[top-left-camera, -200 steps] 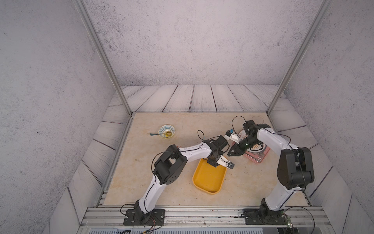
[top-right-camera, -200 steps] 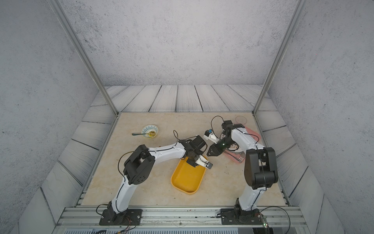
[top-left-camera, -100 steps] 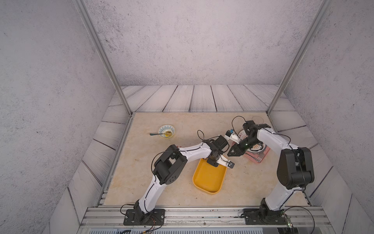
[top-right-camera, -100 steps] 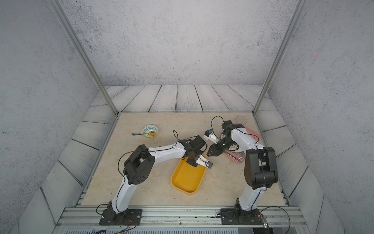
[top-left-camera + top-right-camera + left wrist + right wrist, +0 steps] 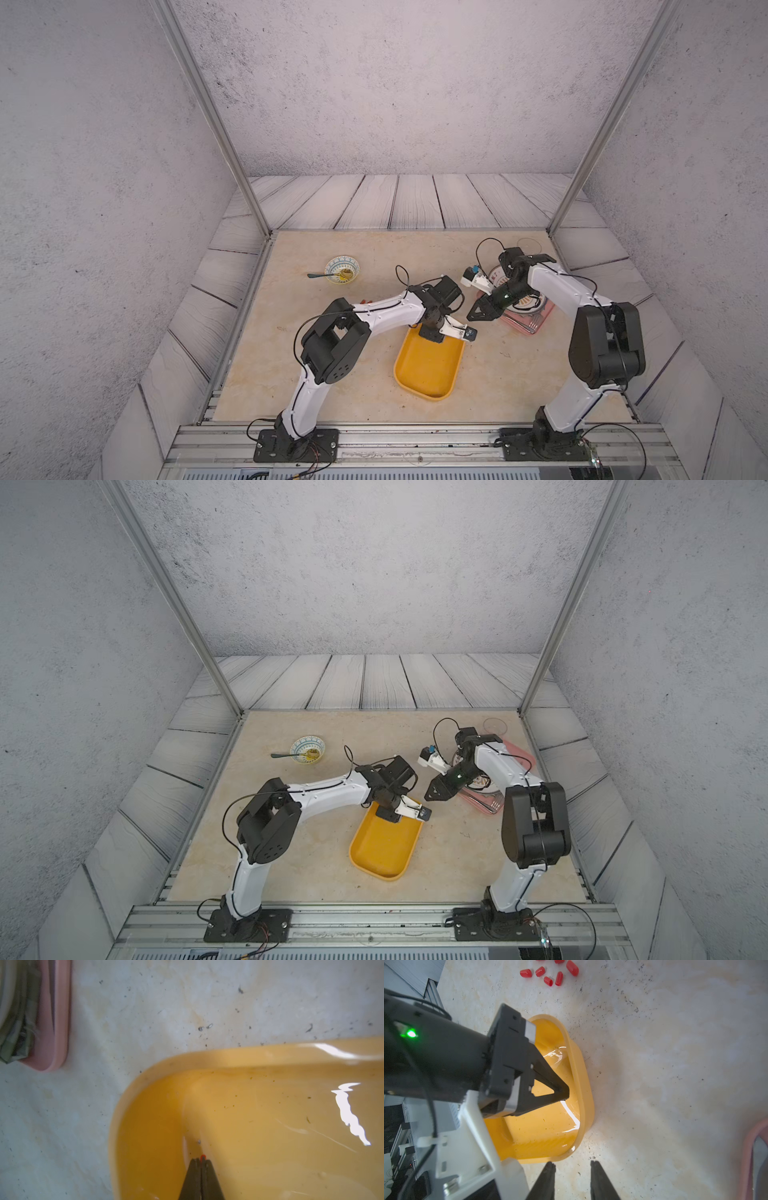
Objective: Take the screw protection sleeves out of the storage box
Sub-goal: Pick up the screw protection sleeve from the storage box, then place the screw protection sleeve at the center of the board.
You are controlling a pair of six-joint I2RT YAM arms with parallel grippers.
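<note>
**Ana:** Was there any writing to read?

**Ben:** Hardly. The plate [image 5: 495, 276] on the pink tray [image 5: 512, 323] carried a printed pattern with a few marks, too small to read in both top views. A green light glowed on the left arm [image 5: 411, 1033] in the right wrist view.

**Ana:** And the left jaws?

**Ben:** Pressed together, pinching one screw protection sleeve [image 5: 203, 1156]. Only its red tip showed between the dark fingertips [image 5: 195, 1166]. They were down inside the storage box [image 5: 428, 374], close to a rounded corner of it [image 5: 133, 1088].

**Ana:** Where did the box lie?

**Ben:** Flat on the tabletop [image 5: 374, 257], between the two arms, with the pink tray near it.

**Ana:** The right jaws?

**Ben:** Spread, with nothing between them. Their fingertips [image 5: 550, 1167] hung over bare tabletop just beside the box's rim [image 5: 583, 1105].

**Ana:** The other sleeves?

**Ben:** The other sleeves [image 5: 548, 974] lay in a loose red cluster on the tabletop, outside the box and well apart from the right jaws. A patterned bowl [image 5: 341, 270] with a spoon stood farther off.
</note>
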